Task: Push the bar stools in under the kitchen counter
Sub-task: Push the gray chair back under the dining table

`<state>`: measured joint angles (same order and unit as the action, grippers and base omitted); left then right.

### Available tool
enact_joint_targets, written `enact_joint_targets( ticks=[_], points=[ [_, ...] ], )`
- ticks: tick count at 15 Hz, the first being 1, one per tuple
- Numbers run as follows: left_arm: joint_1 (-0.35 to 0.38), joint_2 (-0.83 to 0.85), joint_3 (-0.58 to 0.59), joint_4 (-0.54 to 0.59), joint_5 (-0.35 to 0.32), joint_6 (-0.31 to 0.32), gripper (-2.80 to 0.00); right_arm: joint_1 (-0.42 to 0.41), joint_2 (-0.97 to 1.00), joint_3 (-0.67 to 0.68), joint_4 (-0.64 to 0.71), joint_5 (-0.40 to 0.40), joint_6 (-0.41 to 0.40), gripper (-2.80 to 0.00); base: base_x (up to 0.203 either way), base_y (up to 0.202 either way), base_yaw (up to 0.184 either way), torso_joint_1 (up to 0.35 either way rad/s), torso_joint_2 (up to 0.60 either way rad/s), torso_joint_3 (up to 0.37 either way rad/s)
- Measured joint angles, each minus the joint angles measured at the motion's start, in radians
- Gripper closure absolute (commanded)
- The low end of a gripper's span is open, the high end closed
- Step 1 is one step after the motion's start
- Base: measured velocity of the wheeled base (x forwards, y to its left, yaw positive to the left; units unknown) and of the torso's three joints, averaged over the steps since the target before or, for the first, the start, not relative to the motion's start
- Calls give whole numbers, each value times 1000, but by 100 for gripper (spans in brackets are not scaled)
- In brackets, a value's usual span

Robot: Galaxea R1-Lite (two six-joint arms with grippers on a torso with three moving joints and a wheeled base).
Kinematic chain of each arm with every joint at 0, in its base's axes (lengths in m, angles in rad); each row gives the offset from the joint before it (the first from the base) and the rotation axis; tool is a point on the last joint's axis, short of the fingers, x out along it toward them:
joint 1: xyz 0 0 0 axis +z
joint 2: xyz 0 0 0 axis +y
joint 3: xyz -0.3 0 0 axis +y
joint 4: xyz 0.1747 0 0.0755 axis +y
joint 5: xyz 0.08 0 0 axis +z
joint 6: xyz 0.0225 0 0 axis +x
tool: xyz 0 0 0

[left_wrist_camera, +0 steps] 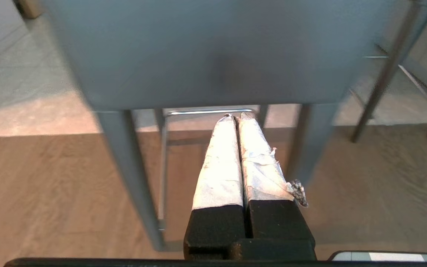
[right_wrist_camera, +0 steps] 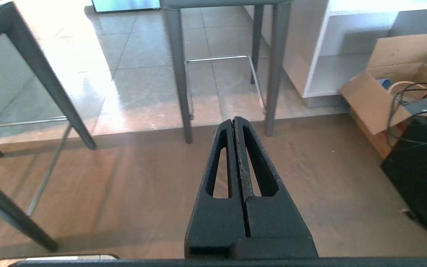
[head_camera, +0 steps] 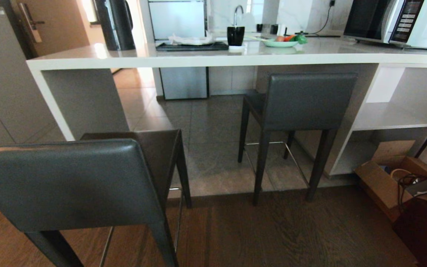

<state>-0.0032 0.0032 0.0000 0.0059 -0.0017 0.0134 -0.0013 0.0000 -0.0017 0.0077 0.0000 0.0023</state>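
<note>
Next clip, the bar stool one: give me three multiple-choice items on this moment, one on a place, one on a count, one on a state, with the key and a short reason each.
1. Where is the far stool?
A. Close to the kitchen counter, beside the white shelf unit
B. Lying on the floor
C. On the counter

2. How many bar stools are in the head view?
A. One
B. Two
C. Four

3. How do both end effectors stand?
A. Wide open
B. Shut on a stool leg
C. Shut, holding nothing

Key: 1 A, its backrest stands just below the slab's edge by the shelves. 2 B, the far one plus the near stool. 3 C, left end effector and right end effector show fingers pressed together, empty.
</note>
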Motion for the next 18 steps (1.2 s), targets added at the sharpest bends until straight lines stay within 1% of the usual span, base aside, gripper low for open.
enact_joint_targets(
  ticks=[18],
  points=[
    [0,0,0,0,0,-2,0,-1,0,0,0,0,0,0,0,197,-2,3,3,1]
  ],
)
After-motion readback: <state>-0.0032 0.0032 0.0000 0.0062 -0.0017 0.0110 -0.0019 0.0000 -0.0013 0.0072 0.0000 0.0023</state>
